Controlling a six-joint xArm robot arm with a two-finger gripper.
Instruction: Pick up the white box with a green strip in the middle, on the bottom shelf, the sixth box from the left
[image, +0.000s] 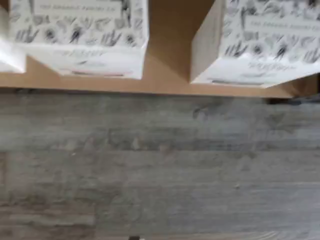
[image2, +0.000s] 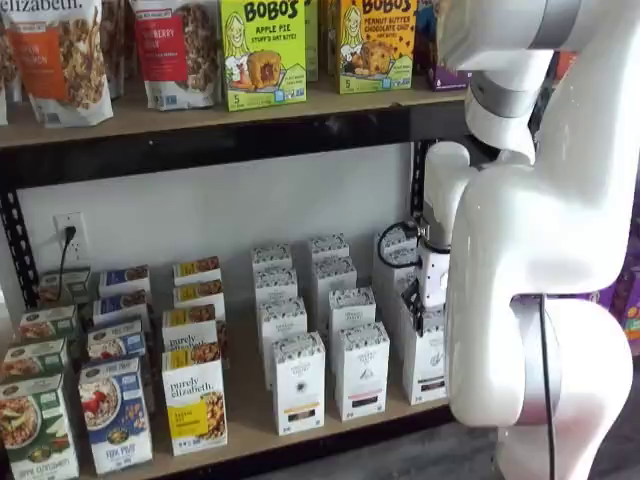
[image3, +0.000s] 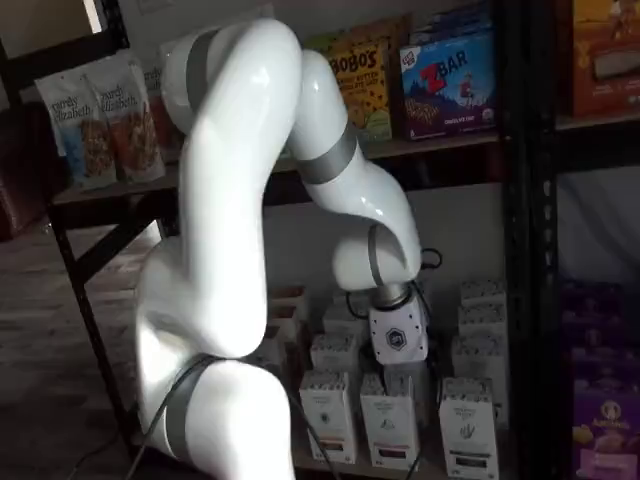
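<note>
I see the gripper (image3: 398, 368) hanging over the floor before the front row of white cartons on the bottom shelf (image2: 330, 428), and its fingers stand spread wide with nothing between them. The white box (image2: 427, 358) stands at the front row's right end, at about four o'clock of the shelf, with the arm (image2: 540, 250) partly before it.

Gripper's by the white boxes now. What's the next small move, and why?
Probably ease the gripper in toward the white box at the front of the bottom shelf: it seems to hang out in front of that box, holding nothing.
</note>
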